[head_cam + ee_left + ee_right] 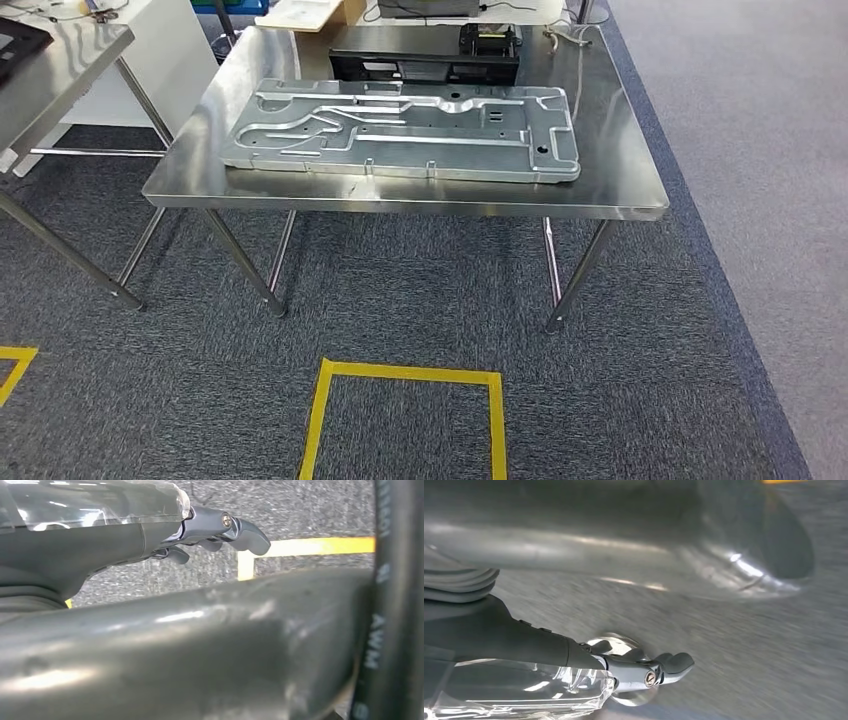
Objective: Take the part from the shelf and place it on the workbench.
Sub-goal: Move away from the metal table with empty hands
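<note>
Yellow tape square point(405, 420) on the grey carpet point(400, 300) lies nearest, with the steel table point(620, 190) beyond it.

On that table the part point(400, 130), a flat grey metal panel with raised ribs, lies lengthwise near the front edge; a black unit point(425, 55) sits just behind it, and a second table point(60, 60) stands to the left. Left hand point(210, 532) hangs over the carpet, fingers open and holding nothing. Right hand point(644, 670) also hangs with nothing in it, and its fingers are open.
</note>
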Action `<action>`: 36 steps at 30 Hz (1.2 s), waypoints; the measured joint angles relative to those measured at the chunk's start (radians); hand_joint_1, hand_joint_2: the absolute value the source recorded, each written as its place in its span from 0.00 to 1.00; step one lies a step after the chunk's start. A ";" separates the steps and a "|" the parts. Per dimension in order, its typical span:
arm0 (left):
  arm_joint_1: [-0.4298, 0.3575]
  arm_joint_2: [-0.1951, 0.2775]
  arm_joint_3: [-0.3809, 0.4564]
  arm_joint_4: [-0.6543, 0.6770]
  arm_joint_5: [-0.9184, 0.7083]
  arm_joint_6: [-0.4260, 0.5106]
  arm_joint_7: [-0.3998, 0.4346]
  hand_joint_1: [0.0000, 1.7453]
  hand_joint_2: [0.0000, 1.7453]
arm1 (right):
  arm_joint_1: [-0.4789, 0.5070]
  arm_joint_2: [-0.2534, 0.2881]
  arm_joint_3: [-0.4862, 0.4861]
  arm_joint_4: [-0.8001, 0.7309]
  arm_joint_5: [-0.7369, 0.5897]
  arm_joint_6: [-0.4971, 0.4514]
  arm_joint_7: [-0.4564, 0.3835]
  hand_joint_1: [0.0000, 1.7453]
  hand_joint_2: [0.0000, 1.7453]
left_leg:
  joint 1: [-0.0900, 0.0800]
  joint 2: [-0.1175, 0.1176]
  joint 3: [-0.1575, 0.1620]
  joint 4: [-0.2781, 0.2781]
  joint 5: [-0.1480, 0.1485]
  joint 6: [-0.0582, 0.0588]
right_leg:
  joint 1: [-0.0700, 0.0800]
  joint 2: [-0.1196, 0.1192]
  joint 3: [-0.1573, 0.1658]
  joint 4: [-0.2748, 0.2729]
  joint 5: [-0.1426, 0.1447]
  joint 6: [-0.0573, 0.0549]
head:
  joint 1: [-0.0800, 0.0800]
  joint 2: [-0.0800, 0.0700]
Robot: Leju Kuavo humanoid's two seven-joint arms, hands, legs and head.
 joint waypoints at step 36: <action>0.001 -0.013 0.001 -0.007 -0.036 0.019 0.010 0.00 0.00 | -0.066 -0.035 -0.190 0.239 0.099 0.163 0.261 0.00 0.00 | -0.003 0.030 0.122 -0.129 0.065 0.028 | 0.002 -0.068 -0.013 0.021 -0.002 0.015 | 0.000 0.000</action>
